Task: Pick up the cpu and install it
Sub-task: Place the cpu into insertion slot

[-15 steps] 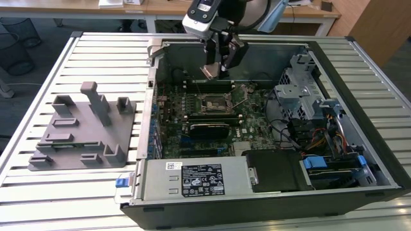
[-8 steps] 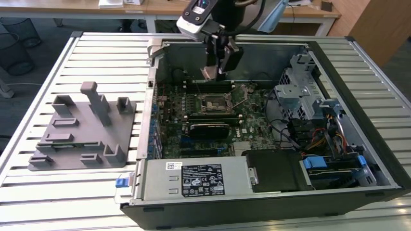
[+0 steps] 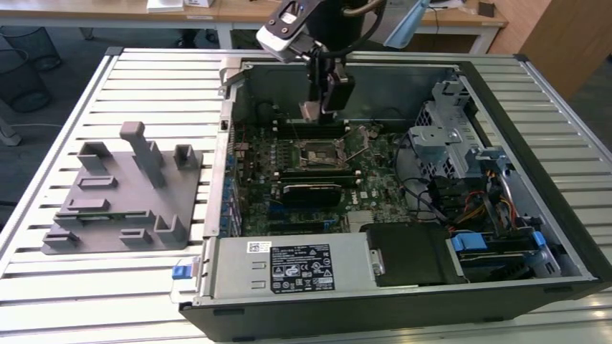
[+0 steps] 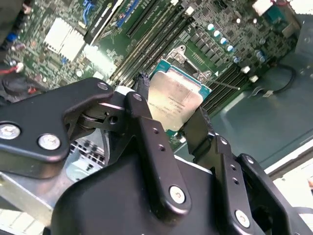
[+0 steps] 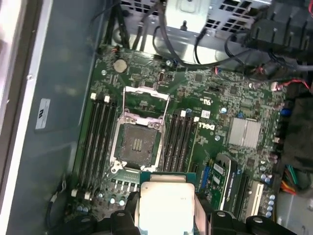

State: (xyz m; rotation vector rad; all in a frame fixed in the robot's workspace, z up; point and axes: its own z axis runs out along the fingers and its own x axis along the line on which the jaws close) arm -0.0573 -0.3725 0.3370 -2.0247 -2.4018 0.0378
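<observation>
My gripper (image 3: 320,109) hangs above the open computer case and is shut on the cpu (image 3: 310,111), a small square chip with a silvery top. In both wrist views the black fingers clamp two opposite edges of the cpu (image 4: 174,99) (image 5: 164,201). The dark square socket (image 3: 317,152) lies on the green motherboard just below and ahead of the chip, with its metal frame flipped open. In the first wrist view the socket (image 5: 137,142) shows bare contacts, and the chip is held a little short of it and apart from it.
Memory slots (image 5: 98,142) flank the socket on both sides. Cables and a drive cage (image 3: 449,136) fill the case at the exterior view's right. A grey plastic fixture (image 3: 120,193) stands on the slatted table at the exterior view's left.
</observation>
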